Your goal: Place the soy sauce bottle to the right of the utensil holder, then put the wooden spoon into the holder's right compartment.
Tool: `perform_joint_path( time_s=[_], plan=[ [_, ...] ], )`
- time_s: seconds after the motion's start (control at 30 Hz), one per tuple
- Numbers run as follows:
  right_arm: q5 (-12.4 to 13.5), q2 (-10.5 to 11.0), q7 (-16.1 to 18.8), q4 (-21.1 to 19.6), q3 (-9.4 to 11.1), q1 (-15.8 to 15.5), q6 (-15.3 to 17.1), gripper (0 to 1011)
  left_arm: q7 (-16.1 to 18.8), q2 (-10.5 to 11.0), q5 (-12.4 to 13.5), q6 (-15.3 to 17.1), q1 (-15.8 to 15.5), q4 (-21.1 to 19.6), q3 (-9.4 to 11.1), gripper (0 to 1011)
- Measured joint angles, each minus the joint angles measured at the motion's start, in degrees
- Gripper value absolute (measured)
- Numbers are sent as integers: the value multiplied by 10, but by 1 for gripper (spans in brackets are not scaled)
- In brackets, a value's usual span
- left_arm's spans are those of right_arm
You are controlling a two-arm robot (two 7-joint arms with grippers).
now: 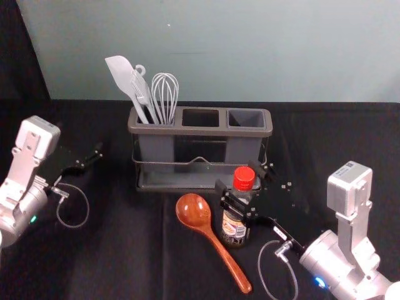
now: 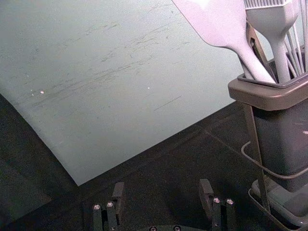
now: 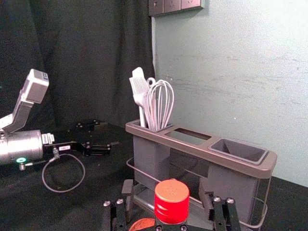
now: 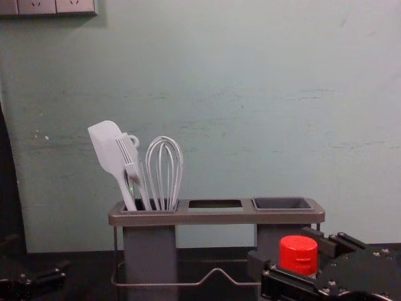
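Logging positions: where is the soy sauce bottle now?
In the head view, the bottle stands between the fingers of the right gripper, right of the spoon's bowl.

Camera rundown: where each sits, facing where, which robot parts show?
Head: on the head, forward and down at utensil holder, wooden spoon, soy sauce bottle; left arm and right arm show.
Left wrist: past open left gripper to wall and holder's left end.
Right wrist: over right gripper, its open fingers around the red cap, toward the holder; left arm beyond.
Chest: low, forward, holder side-on; grippers at lower corners.
Head and chest share the red cap.
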Motion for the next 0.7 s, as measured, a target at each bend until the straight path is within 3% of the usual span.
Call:
perform_joint_path(
  time_s=[0.43,0.5,0.7],
  plan=[
    [-5,-16,12,1,17,-7,2,536,0,0,0,0,0,0,0,1000],
    [-7,-19,16,0,21,-9,2,425,0,0,0,0,0,0,0,1000],
    [-10,-25,21,-4,28,-15,2,381,0,0,0,0,0,0,0,1000]
  ],
)
